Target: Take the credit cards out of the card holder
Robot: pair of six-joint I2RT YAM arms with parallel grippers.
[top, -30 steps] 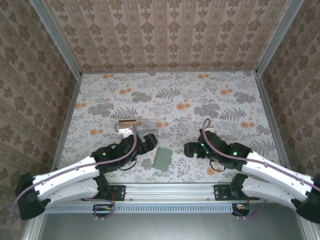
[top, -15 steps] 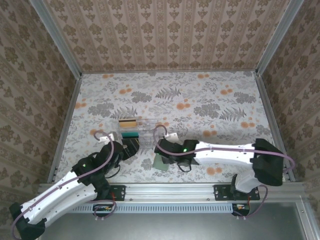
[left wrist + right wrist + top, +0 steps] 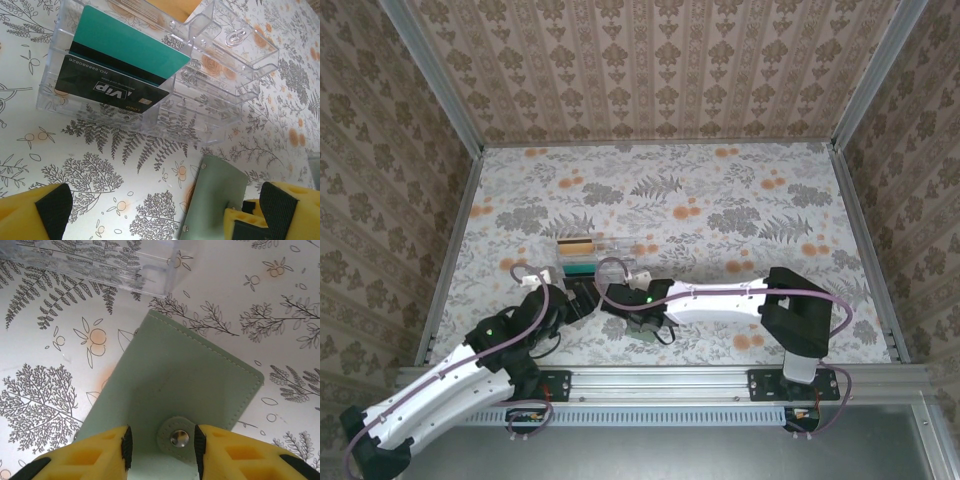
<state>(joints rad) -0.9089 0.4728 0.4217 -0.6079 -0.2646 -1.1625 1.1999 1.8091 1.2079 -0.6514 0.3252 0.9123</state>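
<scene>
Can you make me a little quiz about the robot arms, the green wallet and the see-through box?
1. True or false: the teal card lies in the clear tray.
2. What sits between the fingers of the right gripper? A) the snap tab of the card holder. B) the teal card. C) a coin.
3. Fill the gap: the left gripper has its jaws ____ and holds nothing.

Key: 1 true; 2 A; 3 open.
</scene>
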